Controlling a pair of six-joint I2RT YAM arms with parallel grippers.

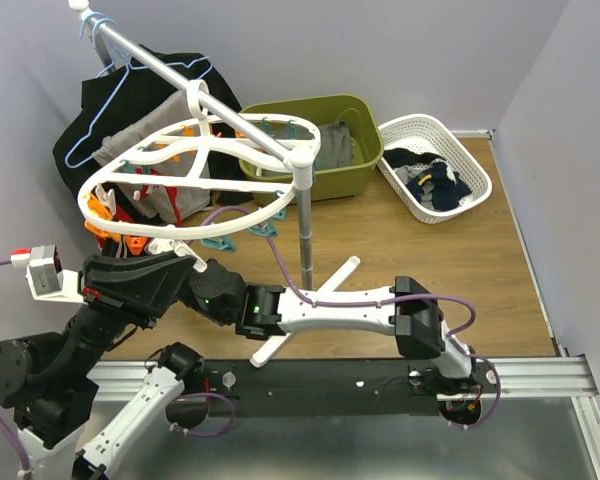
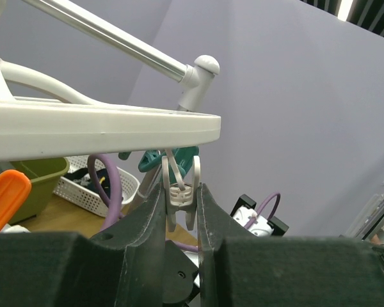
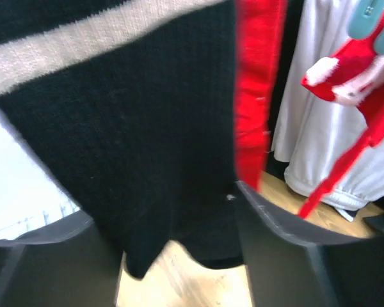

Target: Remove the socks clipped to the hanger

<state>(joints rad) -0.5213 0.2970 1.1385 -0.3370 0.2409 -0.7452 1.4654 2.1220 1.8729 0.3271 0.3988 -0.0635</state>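
Under the rail (image 1: 170,73), white hanger (image 1: 180,229) — long axis left-to-right, near level

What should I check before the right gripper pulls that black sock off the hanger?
1. Black sock sits between the right gripper's fingers: ok.
2. Right gripper closed on it: not ok. The jaws stand wide and the fabric hangs unsqueezed.
3. Left gripper clamps the white peg under the hanger rim: ok.
4. That peg is the one holding the black sock: cannot tell, since no view shows both.
5. Red sock is clear of the grasp: not ok. It lies against the black one, beside the right-hand finger.
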